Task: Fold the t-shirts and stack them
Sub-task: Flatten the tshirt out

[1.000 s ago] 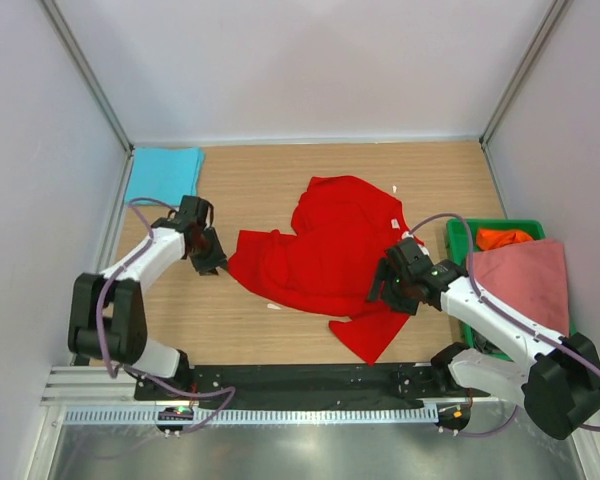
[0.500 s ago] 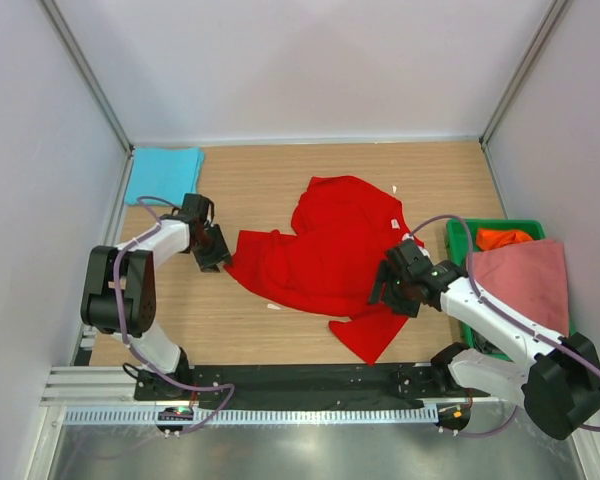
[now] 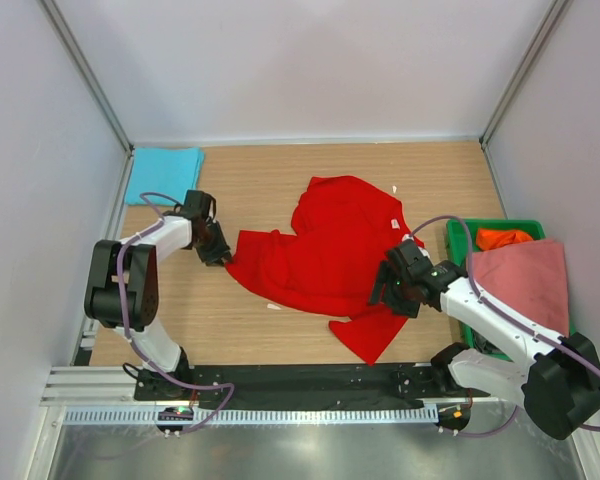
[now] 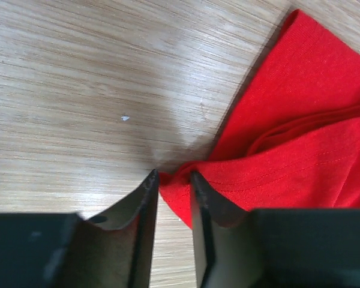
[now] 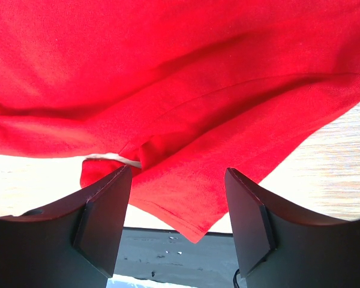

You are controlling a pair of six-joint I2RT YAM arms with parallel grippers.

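Setting: A wooden table (image 3: pixel 280 170) is seen from above, enclosed by pale walls. Two white-and-black arms are mounted at its near edge.
Red t-shirt (image 3: pixel 325 250): It is spread out crumpled on the middle of the table, a little right of centre. Several folds are seen in it, and one flap of cloth points toward the near edge.
Left gripper (image 4: pixel 174 175): It is lowered to the table at the left edge of the red t-shirt. Its fingers (image 4: pixel 150 192) are held close together with a narrow gap left between them. A corner of the red cloth is seen between the tips. Whether that corner is actually pinched cannot be told.
Right gripper (image 5: pixel 179 171): It is placed at the near right edge of the red t-shirt. Its fingers are spread wide and nothing is clamped. A red hem is seen between and beyond them in the wrist view.
Turquoise t-shirt (image 3: pixel 163 174): It is laid flat and folded in the far left corner, well apart from the red one.
Green crate (image 3: pixel 480 226): It is set at the right edge of the table.
Salmon pink t-shirt (image 3: pixel 525 280): It is draped across the crate.
Orange t-shirt (image 3: pixel 502 238): It is bunched at the crate's far end.
White speck (image 4: pixel 125 118): It is seen on the bare wood near the left gripper.
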